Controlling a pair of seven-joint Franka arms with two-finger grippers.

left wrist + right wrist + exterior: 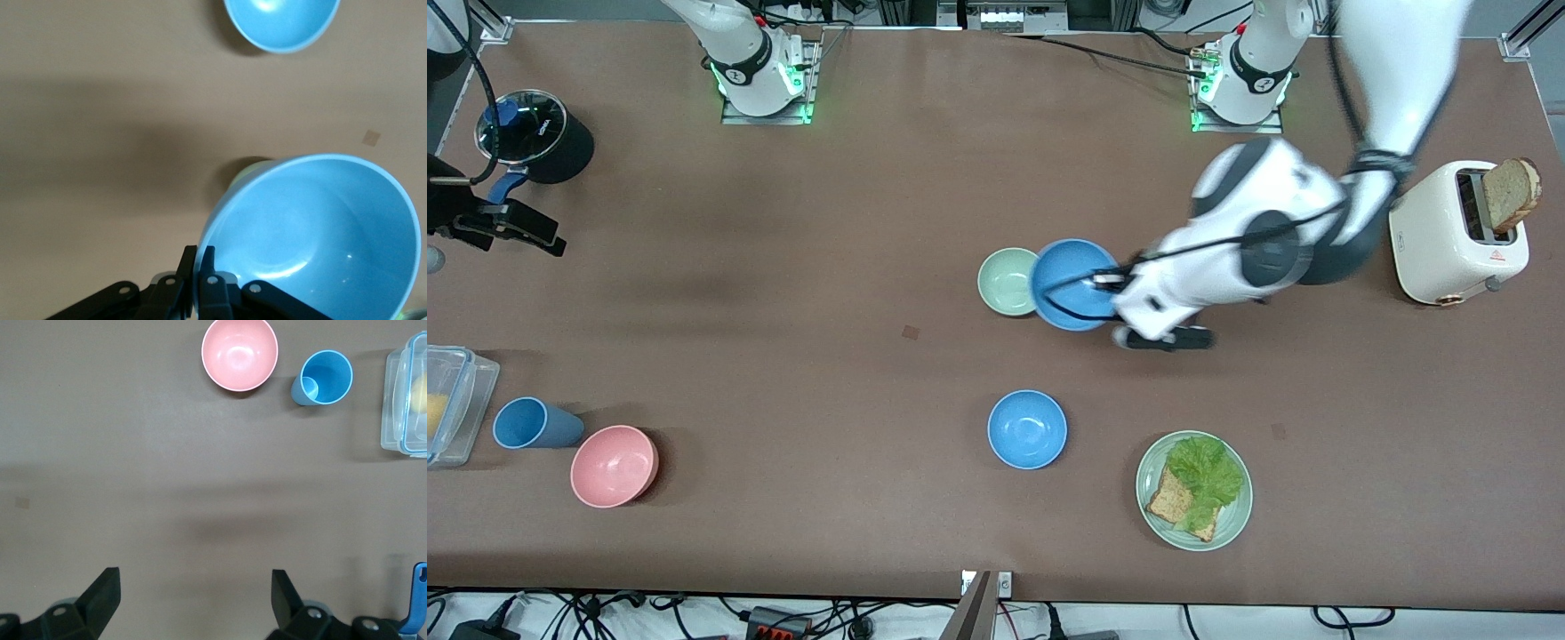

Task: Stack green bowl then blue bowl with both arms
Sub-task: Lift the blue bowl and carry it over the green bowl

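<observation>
The green bowl (1005, 281) sits upright on the table near its middle. My left gripper (1108, 284) is shut on the rim of a blue bowl (1074, 284) and holds it tilted, beside and partly over the green bowl. In the left wrist view the fingers (198, 252) pinch the blue bowl's rim (313, 240), and a sliver of the green bowl (241, 171) shows under it. A second blue bowl (1027, 429) sits on the table nearer to the front camera and also shows in the left wrist view (280, 20). My right gripper (525, 229) (193, 577) is open and empty, waiting over the right arm's end of the table.
A pale-green plate (1232, 524) with bread and lettuce lies near the second blue bowl. A toaster (1449, 236) with a slice of bread stands at the left arm's end. A pink bowl (614, 465), blue cup (532, 423), clear container (454, 404) and black pot (538, 135) are at the right arm's end.
</observation>
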